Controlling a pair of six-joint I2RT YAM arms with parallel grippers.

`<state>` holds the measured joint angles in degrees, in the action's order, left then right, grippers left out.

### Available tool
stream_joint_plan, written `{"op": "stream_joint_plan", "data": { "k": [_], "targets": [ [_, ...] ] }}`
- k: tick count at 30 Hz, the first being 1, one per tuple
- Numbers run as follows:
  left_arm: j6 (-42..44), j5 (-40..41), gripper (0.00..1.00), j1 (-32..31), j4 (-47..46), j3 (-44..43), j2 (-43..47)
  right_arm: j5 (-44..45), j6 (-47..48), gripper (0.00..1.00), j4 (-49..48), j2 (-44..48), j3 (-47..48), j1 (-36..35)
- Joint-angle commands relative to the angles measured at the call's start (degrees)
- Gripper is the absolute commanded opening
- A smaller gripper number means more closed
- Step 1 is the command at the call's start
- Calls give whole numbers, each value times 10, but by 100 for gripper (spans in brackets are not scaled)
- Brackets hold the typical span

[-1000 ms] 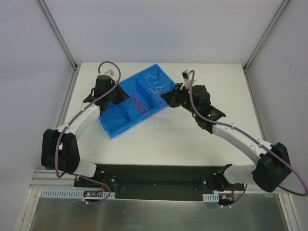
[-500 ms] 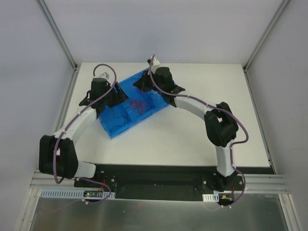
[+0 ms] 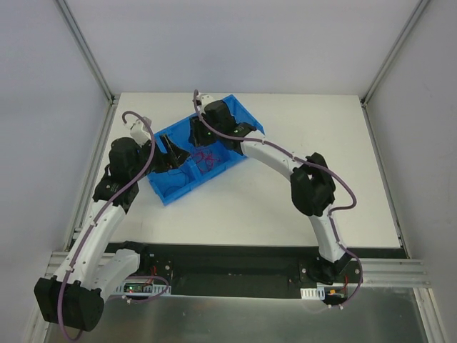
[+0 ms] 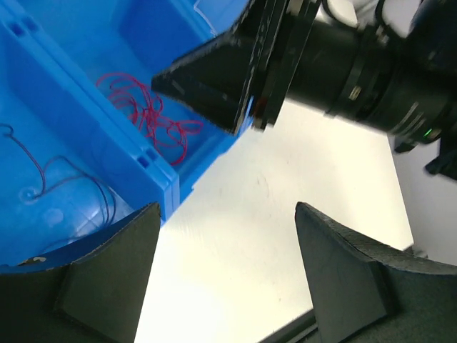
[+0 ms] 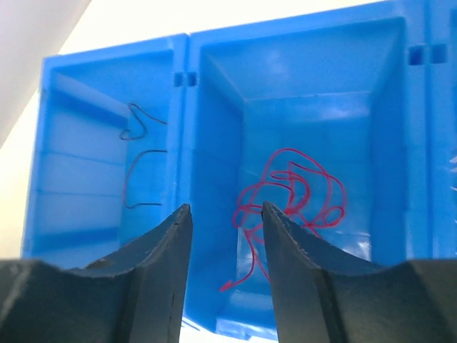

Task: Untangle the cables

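Two claws work over the white table (image 3: 343,128) at a blue bin (image 3: 243,114). Right claw (image 5: 227,239) is narrowly parted, holding nothing; its camera shows the red wire (image 5: 293,189) just beyond the tips and the black wire (image 5: 136,157) one compartment aside. Left claw (image 4: 225,275) gapes wide, empty, at the bin's corner; its camera shows the right claw hanging over the red wire.

The red wire (image 5: 289,191) is lying as a loose, curly tangle in the middle compartment of the blue bin (image 5: 214,164). The thin black wire (image 5: 137,156) is lying apart from it, curled in the near-left compartment.
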<state>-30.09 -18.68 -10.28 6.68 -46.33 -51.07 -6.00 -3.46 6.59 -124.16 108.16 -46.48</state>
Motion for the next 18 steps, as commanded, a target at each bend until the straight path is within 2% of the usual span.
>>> {"op": "stream_joint_plan", "data": {
  "k": [1,5,9,11,14,16,18],
  "targets": [
    [11,-61,75,0,23,23,27,53,55,51,123,45,42,9],
    [-3,-105,74,-2,27,38,53,78,75,61,140,138,-24,13],
    [-9,-133,79,-34,12,59,64,122,91,73,85,293,-213,15],
    [-26,-151,79,-69,-58,89,60,157,81,73,62,371,-296,17],
    [-45,-127,82,-164,-201,149,45,191,51,74,40,496,-422,17],
    [-39,-115,88,-215,-283,175,29,193,36,75,20,587,-527,17],
    [-21,-102,93,-251,-320,194,29,188,21,77,0,685,-624,17]
  ]
}}
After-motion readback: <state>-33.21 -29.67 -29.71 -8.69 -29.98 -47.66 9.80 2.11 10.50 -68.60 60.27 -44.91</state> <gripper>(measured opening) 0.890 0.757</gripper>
